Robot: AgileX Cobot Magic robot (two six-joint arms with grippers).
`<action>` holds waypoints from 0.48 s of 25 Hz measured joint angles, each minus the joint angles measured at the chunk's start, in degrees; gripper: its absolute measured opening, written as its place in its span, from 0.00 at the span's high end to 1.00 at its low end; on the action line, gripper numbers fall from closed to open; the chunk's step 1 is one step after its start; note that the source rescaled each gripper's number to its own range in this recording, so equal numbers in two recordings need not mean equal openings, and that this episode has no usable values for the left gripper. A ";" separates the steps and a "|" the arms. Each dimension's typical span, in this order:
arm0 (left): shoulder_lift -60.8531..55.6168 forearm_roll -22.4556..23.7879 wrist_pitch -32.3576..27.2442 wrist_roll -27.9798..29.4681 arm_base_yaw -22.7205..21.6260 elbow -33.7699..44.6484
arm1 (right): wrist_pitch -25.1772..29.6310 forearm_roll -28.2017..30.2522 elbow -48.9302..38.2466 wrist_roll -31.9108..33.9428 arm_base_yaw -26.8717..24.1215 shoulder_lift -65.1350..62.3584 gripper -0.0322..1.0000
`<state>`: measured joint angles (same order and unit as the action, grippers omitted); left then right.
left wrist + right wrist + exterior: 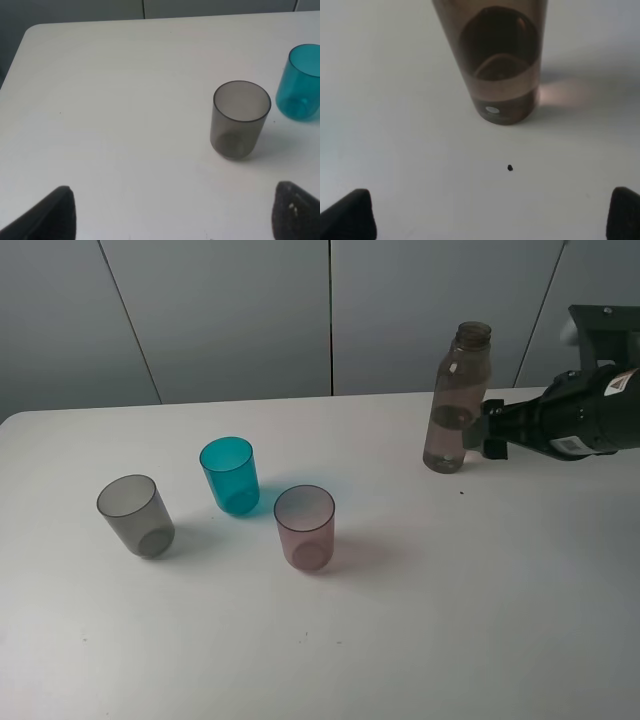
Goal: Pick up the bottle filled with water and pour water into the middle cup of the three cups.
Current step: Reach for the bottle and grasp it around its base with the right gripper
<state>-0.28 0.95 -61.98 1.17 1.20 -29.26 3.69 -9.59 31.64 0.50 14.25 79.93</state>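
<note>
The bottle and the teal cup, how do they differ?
The bottle is taller and slimmer with a narrow neck; the teal cup is short and wide-mouthed. The bottle is smoky brown, the cup teal. The bottle holds water; the cup looks empty. Both are translucent and upright.

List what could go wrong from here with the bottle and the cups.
1. The bottle is tall, slim and uncapped. The open right gripper, just short of it, could tip it and spill water.
2. The teal cup stands close to the pink cup and the grey cup, so a poorly aimed pour may land in a neighbour.
</note>
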 joint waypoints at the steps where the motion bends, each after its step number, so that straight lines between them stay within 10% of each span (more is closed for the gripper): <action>1: 0.00 0.00 0.00 0.00 0.00 0.00 | -3.10 0.00 -1.64 0.50 0.00 1.23 0.00; 12: 0.00 0.00 0.00 0.00 0.00 0.00 | -25.94 10.02 -5.55 3.93 0.00 16.96 0.00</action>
<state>-0.28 0.95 -61.98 1.17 1.20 -29.26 -22.25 0.42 26.10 4.43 14.25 96.90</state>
